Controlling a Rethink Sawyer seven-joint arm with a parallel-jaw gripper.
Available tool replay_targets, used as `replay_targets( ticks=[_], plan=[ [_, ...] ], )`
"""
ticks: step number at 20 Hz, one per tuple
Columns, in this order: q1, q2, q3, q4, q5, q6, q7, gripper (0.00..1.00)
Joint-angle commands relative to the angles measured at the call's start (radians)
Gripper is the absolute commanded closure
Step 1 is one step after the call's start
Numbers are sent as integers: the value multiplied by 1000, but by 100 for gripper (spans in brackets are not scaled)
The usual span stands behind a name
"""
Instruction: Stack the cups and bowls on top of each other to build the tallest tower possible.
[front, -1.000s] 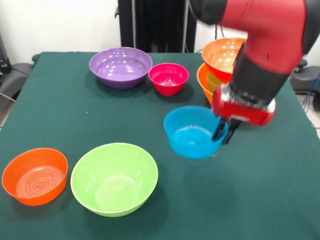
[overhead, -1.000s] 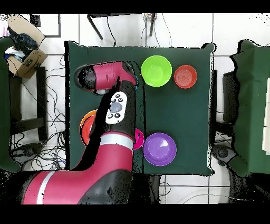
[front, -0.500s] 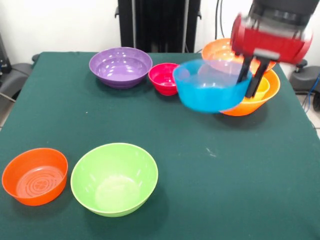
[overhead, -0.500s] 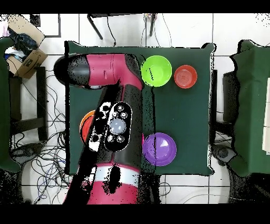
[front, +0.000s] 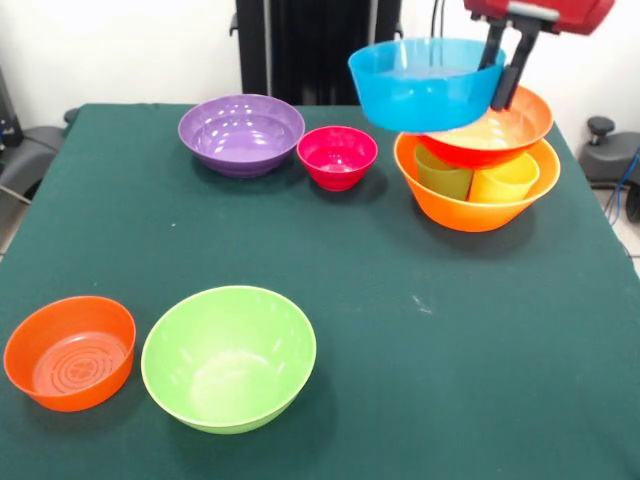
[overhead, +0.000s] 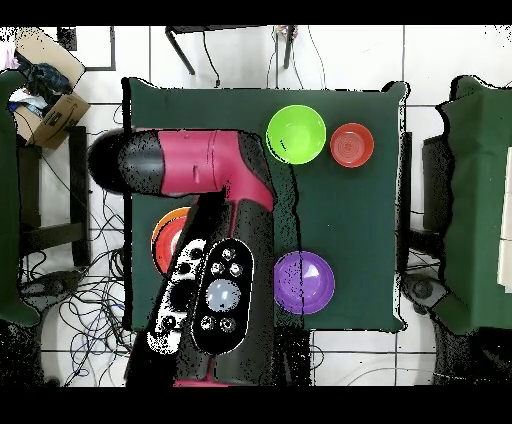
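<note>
My gripper (front: 497, 80) is shut on the right rim of the small blue bowl (front: 420, 85) and holds it in the air over the right of the table. Farther back, the wide red-orange bowl (front: 495, 128) rests on a green cup (front: 443, 172) and a yellow cup (front: 506, 180), which stand inside the big orange bowl (front: 470, 212). The purple bowl (front: 241, 133) and small pink bowl (front: 337, 156) sit at the back. The lime green bowl (front: 228, 357) and small orange bowl (front: 69, 352) sit at the front left. The purple cup is out of view.
In the overhead view my arm (overhead: 215, 240) covers the stack, except for an edge of the big orange bowl (overhead: 163, 238). The lime bowl (overhead: 296, 134), small orange bowl (overhead: 351, 145) and purple bowl (overhead: 303, 282) show there. Chairs and boxes surround the table (overhead: 340, 220).
My gripper has lifted the blue bowl off the table and carried it almost straight up. It now hangs high in front of the stack, not yet over it.
</note>
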Motion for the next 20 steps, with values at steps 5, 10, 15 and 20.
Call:
replay_targets(
  ticks=[5, 10, 15, 20],
  plan=[
    [70, -39, 68, 289, -27, -66, 96, 100],
    [94, -34, 60, 318, -34, -101, 117, 100],
    [124, -21, 45, 323, -35, -112, 138, 100],
    [165, 15, 28, 328, -38, -152, 177, 100]
  ],
)
